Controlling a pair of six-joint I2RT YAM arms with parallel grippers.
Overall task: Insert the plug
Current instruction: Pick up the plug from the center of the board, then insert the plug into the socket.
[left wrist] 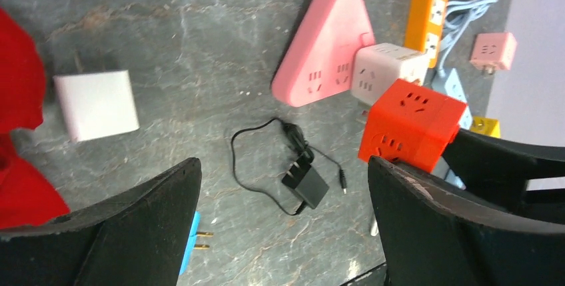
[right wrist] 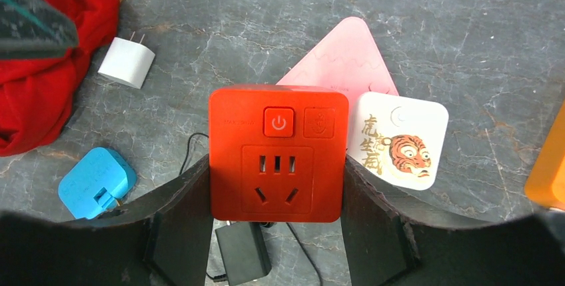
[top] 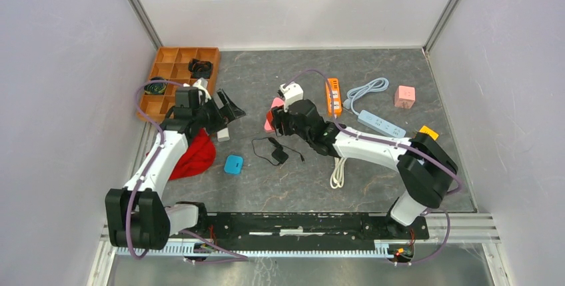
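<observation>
We are clamping the red cube socket (right wrist: 278,153) between the fingers of our right gripper (right wrist: 276,196), its glossy plastic face and power button turned up toward the wrist camera. Nothing is sitting in its slots, so we are judging the whole insertion as not yet begun. Our left gripper (left wrist: 283,196) is hanging spread and empty. The white block charger (left wrist: 96,104) (matte, square, two prongs) is lying beyond its left finger, and the black adapter (left wrist: 304,186) with its thin cord is lying off to the right, on the veined grey table (left wrist: 200,26).
</observation>
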